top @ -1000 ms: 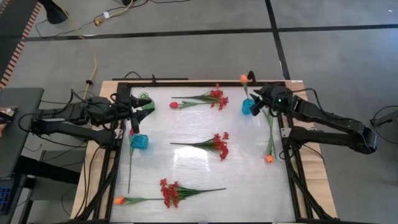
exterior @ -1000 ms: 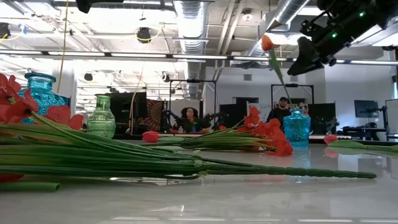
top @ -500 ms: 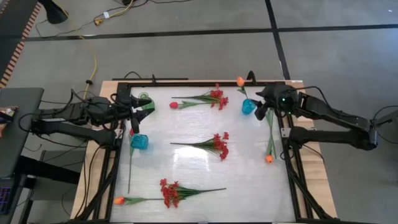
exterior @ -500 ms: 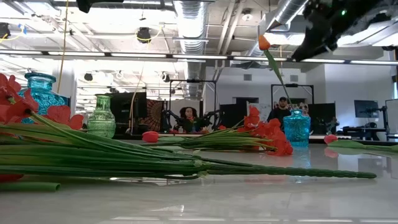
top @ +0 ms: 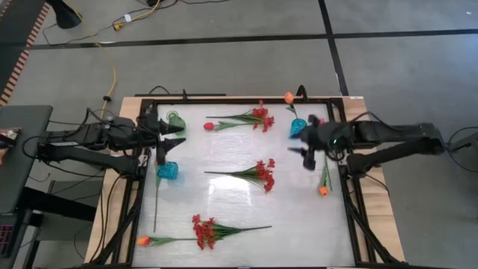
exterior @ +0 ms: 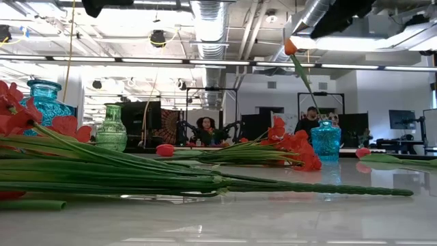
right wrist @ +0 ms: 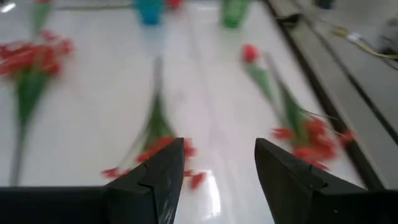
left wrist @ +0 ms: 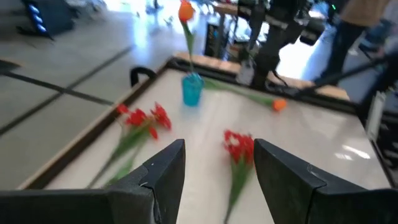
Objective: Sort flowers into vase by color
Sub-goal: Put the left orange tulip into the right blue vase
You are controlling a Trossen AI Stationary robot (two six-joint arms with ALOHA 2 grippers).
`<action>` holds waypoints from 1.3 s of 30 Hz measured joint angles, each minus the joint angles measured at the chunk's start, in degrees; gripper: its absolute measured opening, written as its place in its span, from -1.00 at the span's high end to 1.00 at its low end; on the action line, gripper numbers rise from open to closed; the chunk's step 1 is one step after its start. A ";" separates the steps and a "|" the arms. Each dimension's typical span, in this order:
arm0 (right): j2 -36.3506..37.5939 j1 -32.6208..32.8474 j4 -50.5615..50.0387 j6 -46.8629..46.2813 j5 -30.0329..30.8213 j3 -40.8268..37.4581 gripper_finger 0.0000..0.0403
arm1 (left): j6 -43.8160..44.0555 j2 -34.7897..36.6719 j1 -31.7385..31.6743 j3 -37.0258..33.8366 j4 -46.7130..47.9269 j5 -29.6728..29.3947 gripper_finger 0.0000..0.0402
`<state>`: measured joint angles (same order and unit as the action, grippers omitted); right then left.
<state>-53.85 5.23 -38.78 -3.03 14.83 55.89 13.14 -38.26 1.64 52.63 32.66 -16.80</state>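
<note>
I note the table (top: 224, 161) carries three bushy red sprays lying flat: the far one (top: 254, 117) has its stem running leftward, blossoms at the right, with a red-pink tulip bud (top: 208, 126) just beside its stem end; the middle spray (top: 258, 173) lies the same way; the near spray (top: 213, 230) has blossoms left, stem right. One orange tulip (top: 323, 190) lies along the right edge, bud nearest me. Another orange tulip (top: 143, 240) lies at the near left corner.

The blue vase at right (top: 298, 128) holds one orange tulip (top: 288, 98), stem leaning. The left blue vase (top: 167, 170) and green vase (top: 175, 119): contents unclear.

Right gripper (top: 305, 158) hovers near that right vase, fingers apart, empty. Left gripper (top: 166, 140) waits between the left vases, fingers apart, empty.
</note>
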 joint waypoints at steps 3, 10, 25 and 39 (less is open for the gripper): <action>-3.69 5.47 0.07 -0.06 0.00 1.99 -0.10 | 0.08 0.00 0.00 -0.01 2.04 2.87 0.11; -15.32 13.36 1.09 -6.04 0.02 7.59 -0.09 | -0.37 0.00 0.01 0.00 2.94 6.12 0.11; -42.83 18.41 6.39 -15.38 0.07 29.53 -0.06 | 7.45 -3.10 10.69 -0.82 9.60 22.61 0.11; -55.61 18.20 12.82 -10.56 -3.08 42.85 -0.06 | 25.37 -14.59 33.85 -1.30 10.09 14.30 0.11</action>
<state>-109.47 23.42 -25.96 -13.59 11.75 98.74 38.51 -52.85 35.49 51.33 42.75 -2.50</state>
